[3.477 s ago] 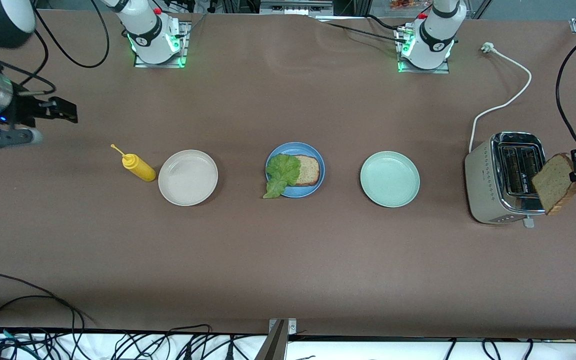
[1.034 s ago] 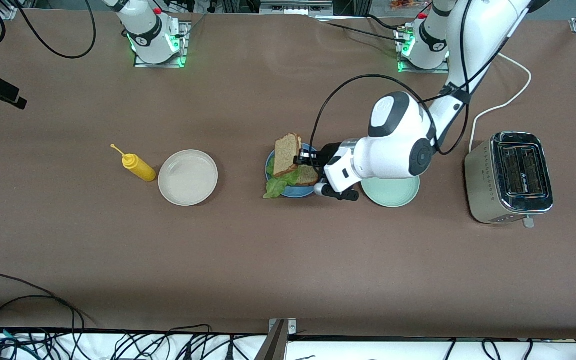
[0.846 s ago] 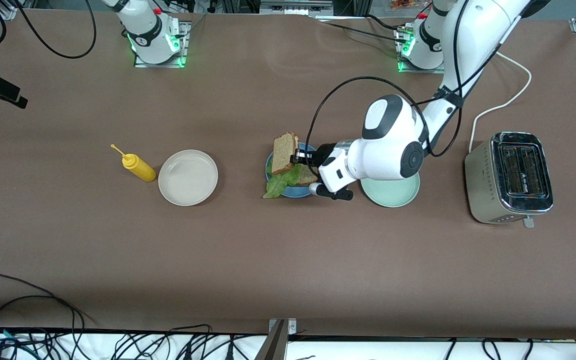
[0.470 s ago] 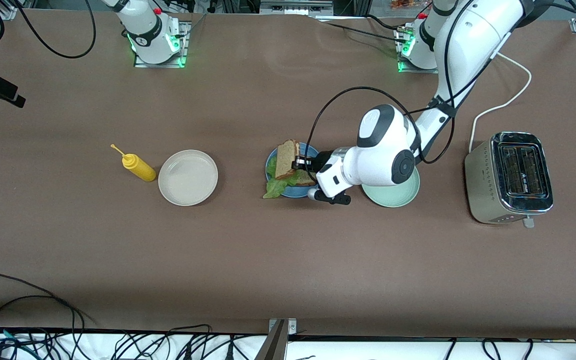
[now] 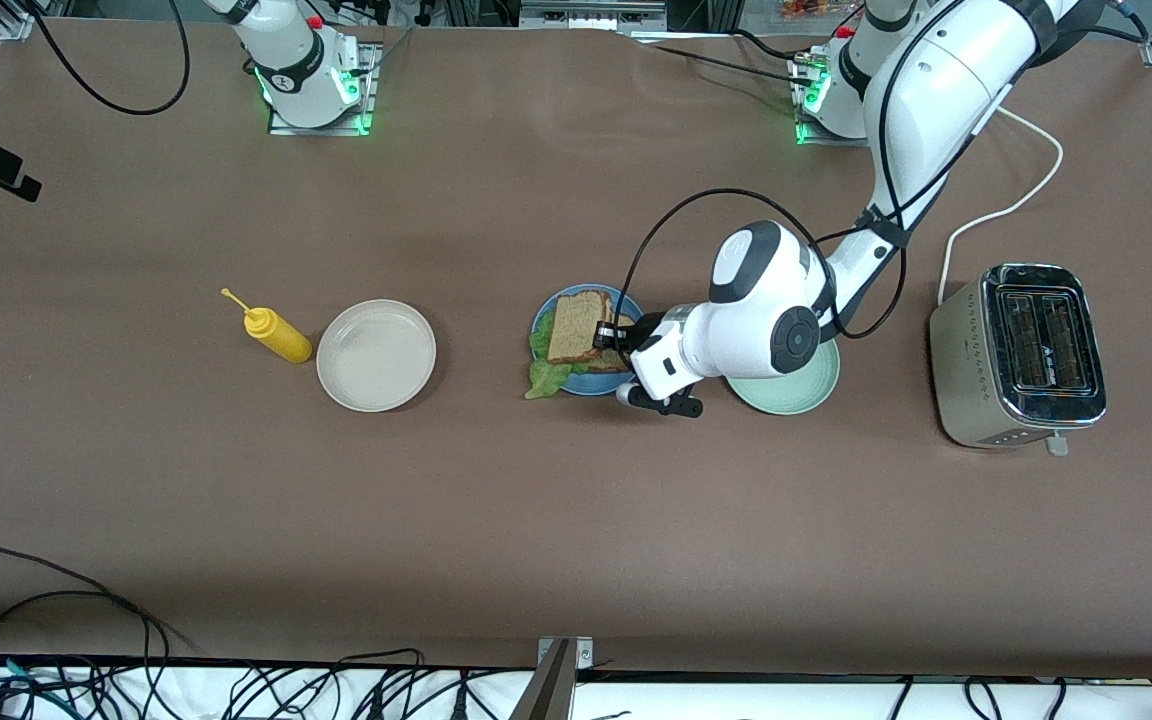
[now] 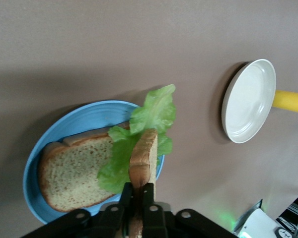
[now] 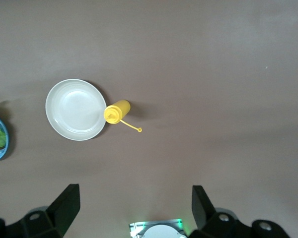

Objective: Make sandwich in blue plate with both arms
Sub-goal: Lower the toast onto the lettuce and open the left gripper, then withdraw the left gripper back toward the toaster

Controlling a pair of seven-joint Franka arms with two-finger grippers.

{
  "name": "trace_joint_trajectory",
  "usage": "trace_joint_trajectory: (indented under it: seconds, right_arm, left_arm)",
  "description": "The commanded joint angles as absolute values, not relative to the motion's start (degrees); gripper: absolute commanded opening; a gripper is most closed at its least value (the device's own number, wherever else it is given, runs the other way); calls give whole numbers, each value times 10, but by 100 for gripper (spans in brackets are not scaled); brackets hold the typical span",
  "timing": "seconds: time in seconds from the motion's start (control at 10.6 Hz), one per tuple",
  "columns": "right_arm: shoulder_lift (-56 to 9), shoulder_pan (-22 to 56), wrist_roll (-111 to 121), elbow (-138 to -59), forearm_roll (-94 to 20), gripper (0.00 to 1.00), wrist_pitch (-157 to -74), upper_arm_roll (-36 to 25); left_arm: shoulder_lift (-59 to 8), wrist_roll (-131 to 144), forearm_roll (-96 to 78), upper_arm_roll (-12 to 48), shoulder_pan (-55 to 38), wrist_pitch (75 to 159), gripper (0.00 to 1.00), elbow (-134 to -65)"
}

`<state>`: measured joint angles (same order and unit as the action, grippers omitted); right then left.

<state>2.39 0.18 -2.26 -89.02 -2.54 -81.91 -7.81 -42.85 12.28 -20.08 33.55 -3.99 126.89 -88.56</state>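
Observation:
The blue plate (image 5: 630,303) sits mid-table with a bread slice (image 6: 74,171) and a ruffled green lettuce leaf (image 5: 543,378) on it. My left gripper (image 5: 608,336) reaches over the plate's rim from the left arm's end, shut on the crust of a second bread slice (image 5: 574,328). That slice is held steeply tilted over the lettuce (image 6: 154,111) and the lower slice. The left wrist view shows the held slice (image 6: 143,156) edge-on between the black fingers (image 6: 125,194). My right gripper (image 7: 134,203) hangs open and empty, high over the right arm's end of the table.
A pale green plate (image 5: 796,392) lies partly under the left wrist. A silver toaster (image 5: 1021,355) with a white cord (image 5: 1016,200) stands at the left arm's end. A beige plate (image 5: 376,355) and a yellow squeeze bottle (image 5: 276,335) sit toward the right arm's end.
The left gripper has come down over the blue plate and brought the held bread slice over the lettuce, still steeply tilted. The right gripper has moved up and out toward the right arm's end.

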Motion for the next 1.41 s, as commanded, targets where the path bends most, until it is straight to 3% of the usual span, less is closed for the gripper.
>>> trace_joint_trajectory:
  seconds: [0.0,0.09,0.56,0.75,0.94,1.13,1.32]
  right_arm:
    - [25,-1,-28,-881,-55,100,-806,-89]
    - [25,-1,-44,-881,-55,100,-807,-89]
    - [26,1,-47,-875,-54,100,-775,-87]
    - [28,6,-50,-811,-45,100,-742,-70]
    - [21,5,-50,-809,-19,100,-741,-57]
    - [-43,2,-41,-808,-5,100,-754,-61]
    - [-47,5,-49,-800,-11,100,-785,-58]
  left_arm:
    - [-434,127,-181,331,-40,1278,83,-890]
    - [-432,127,-178,326,-40,1275,100,-891]
    - [-404,130,-178,298,-40,1245,100,-890]
    - [-373,145,-174,287,-40,1217,100,-890]
    - [-332,176,-90,276,-39,1176,100,-887]
    - [-285,199,-69,266,-32,1120,100,-885]
    - [-225,197,-38,238,-32,1059,100,-883]
